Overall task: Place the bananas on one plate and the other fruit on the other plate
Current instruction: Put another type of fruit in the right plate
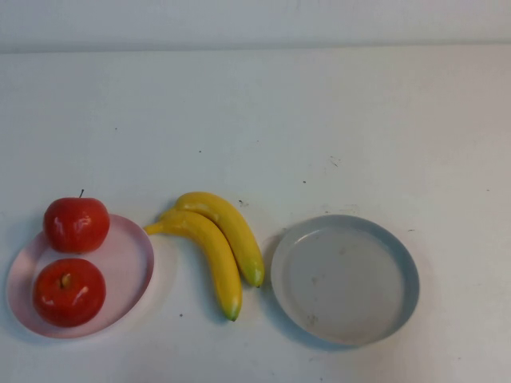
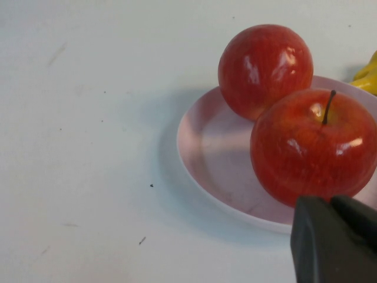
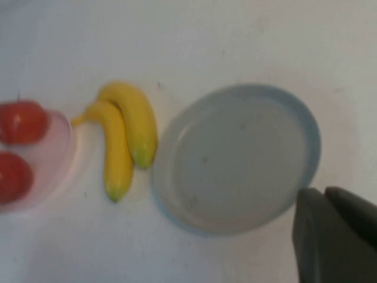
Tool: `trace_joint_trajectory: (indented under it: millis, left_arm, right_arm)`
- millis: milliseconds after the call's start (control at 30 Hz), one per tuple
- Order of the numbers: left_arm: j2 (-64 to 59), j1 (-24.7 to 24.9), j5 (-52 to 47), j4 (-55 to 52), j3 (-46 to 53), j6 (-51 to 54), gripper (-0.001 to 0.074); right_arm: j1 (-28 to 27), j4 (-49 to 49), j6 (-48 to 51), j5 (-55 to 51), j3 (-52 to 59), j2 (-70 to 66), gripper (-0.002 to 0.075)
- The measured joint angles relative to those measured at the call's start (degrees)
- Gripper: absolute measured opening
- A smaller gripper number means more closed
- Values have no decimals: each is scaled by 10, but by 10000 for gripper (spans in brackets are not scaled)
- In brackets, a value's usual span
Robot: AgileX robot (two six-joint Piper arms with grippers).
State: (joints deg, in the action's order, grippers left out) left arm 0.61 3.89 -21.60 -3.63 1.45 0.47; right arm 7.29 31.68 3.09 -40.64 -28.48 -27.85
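Two red apples point(image 1: 77, 224) point(image 1: 69, 292) sit on the pale pink plate point(image 1: 128, 263) at the front left; the far apple rests at its rim. The joined yellow bananas point(image 1: 215, 243) lie on the table between the plates. The grey-blue plate point(image 1: 345, 279) at the front right holds nothing. Neither gripper shows in the high view. My left gripper point(image 2: 330, 200) is shut and empty, close to the near apple point(image 2: 312, 147) and the pink plate point(image 2: 218, 159). My right gripper point(image 3: 324, 191) is shut and empty beside the grey-blue plate point(image 3: 235, 156), away from the bananas point(image 3: 123, 132).
White tabletop point(image 1: 263, 120) stretches behind the plates to a pale back wall. Small dark specks mark the surface.
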Motion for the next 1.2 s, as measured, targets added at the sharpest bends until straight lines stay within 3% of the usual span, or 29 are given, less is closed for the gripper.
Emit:
trace_joint_trajectory:
  millis: [167,333,900,1067,1200]
  left_arm:
    - [0,0,0,0,0,0,4]
    - [0,0,0,0,0,0,4]
    - [0,0,0,0,0,0,4]
    - [0,0,0,0,0,0,4]
    - [0,0,0,0,0,0,4]
  right_arm:
    - [0,-30,43,-108,-102,-158,-17]
    - [13,-53,76,-143,-190,-309,-17]
    - [265,-178,101,-198,-618,-730,-15]
    - [302,-202,104,-240,-741,-830,36]
    - [317,-207,104,-249,-833,-912,130]
